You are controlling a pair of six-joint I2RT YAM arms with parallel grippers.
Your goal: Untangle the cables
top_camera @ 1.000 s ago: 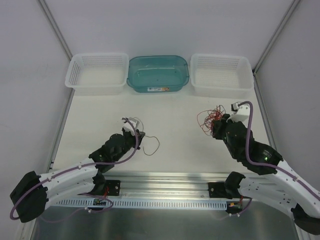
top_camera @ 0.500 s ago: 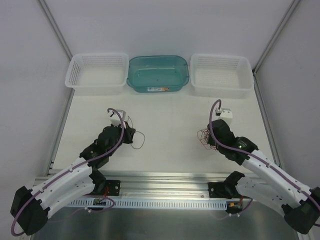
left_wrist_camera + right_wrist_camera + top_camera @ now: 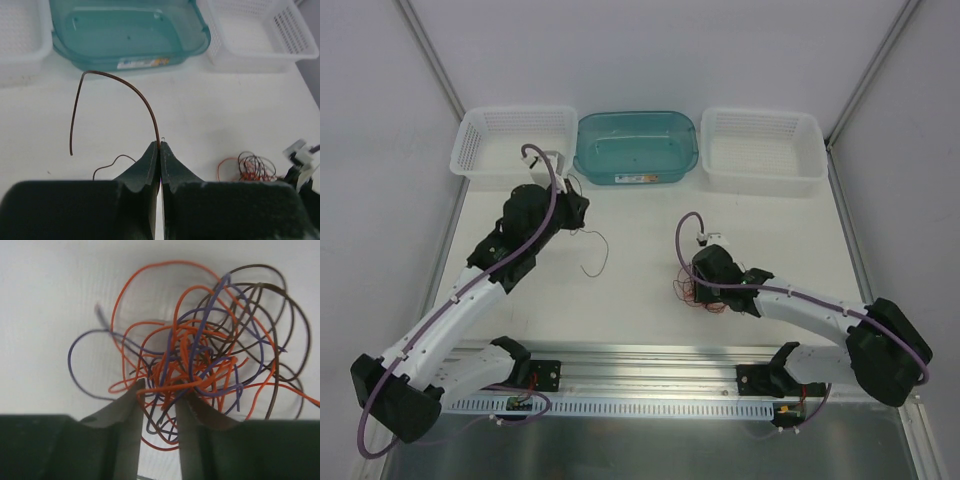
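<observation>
The left claw (image 3: 159, 146) was pressed together on one thin brown wire (image 3: 125, 85). The wire curved up out of the claw tips like a little arch, and its loose end hung free. This claw was up near the back left corner of the surface (image 3: 640, 230), close to the green tub (image 3: 125, 62) and a white basket (image 3: 510, 172). It looked like the wire was held high and far back so that it stayed away from the other cables.

The rest of the cables sat in a small tangle (image 3: 200, 355) of orange, purple and dark loops. The tangle lay near the front edge of the surface, a bit right of the middle, well apart from the brown wire. No strand could be seen joining the two, so the brown wire was probably already free.

The right claw (image 3: 159, 390) was down low at the tangle. Its two fingers were a little apart, with a few strands lying in the gap between them and the white surface showing through. It was likely there to keep the bunch in place, or to get ready to pick out another wire. Many loops crossed each other, so most of the job seemed left to do.
</observation>
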